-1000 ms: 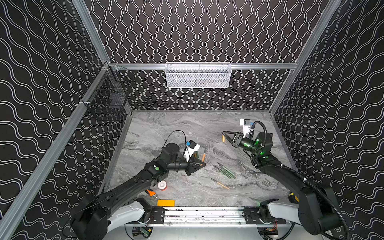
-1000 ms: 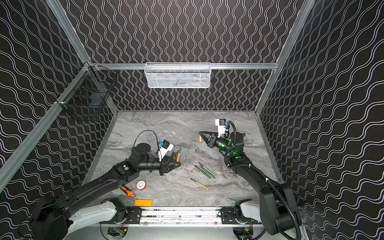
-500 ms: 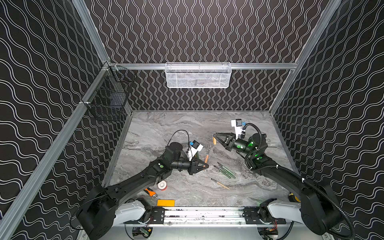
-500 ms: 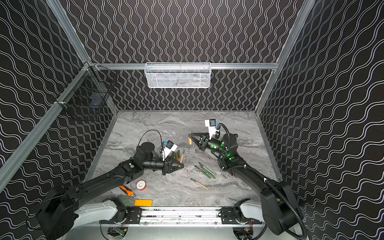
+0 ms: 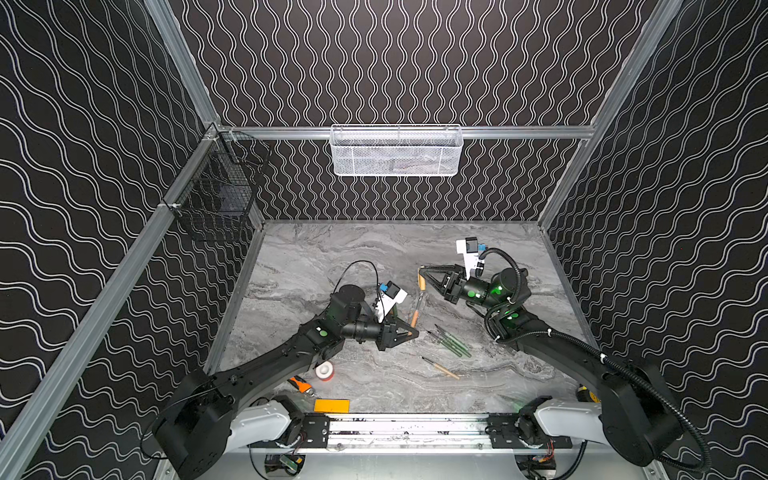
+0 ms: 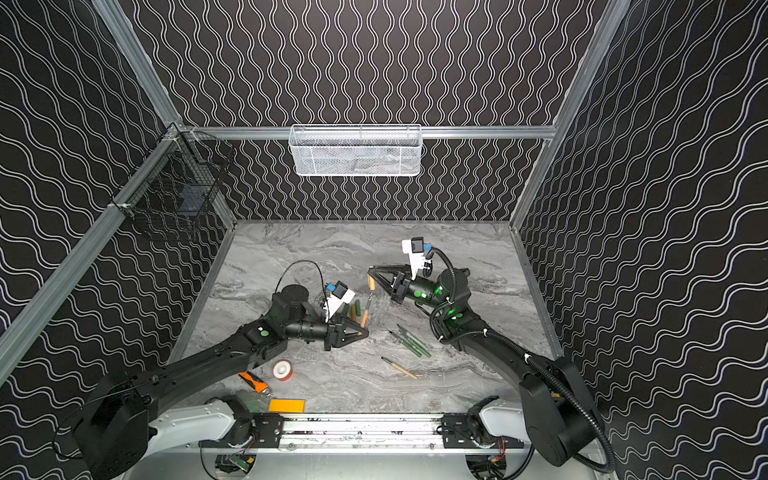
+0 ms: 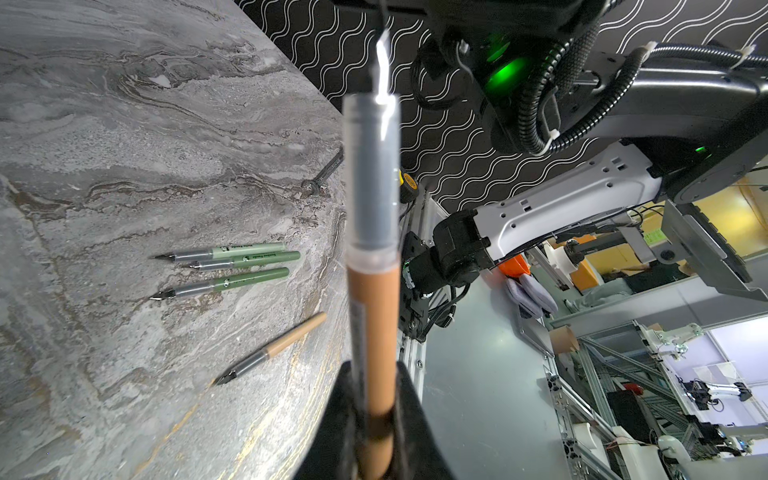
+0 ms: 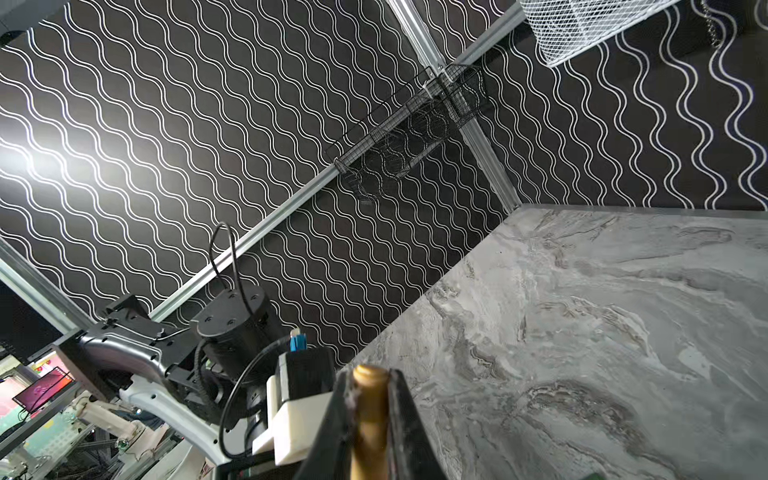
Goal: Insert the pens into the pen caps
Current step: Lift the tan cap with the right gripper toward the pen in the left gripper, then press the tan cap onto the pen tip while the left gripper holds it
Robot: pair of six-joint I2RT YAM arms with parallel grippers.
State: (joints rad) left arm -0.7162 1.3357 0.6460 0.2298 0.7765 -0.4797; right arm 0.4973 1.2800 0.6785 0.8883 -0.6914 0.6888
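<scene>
Your left gripper (image 5: 409,331) sits just below the middle of both top views, jaws pinched tight on the back end of the tan pen (image 5: 417,309). The pen juts out of the jaws toward the upper part of the frame, nib leading. Just above it, your right gripper (image 5: 423,272) is clamped on the mustard cap (image 5: 422,283), which hangs from the fingertips toward that nib. Nib and cap look very near each other, but I cannot tell whether they touch, or which way the cap's mouth faces.

Watch the alignment. You hold the pen far from its nib, so a small tilt at the jaws probably swings the tip wide. It could then catch the cap's rim instead of entering. Pushing on in that state may twist the cap in your fingertips or slide the pen back through the jaws. Glare hides the nib in the left wrist view, so do not trust it alone. A dropped piece would likely land among the green pens (image 5: 451,345) and the spare tan pen (image 5: 440,368) at lower right of centre.
</scene>
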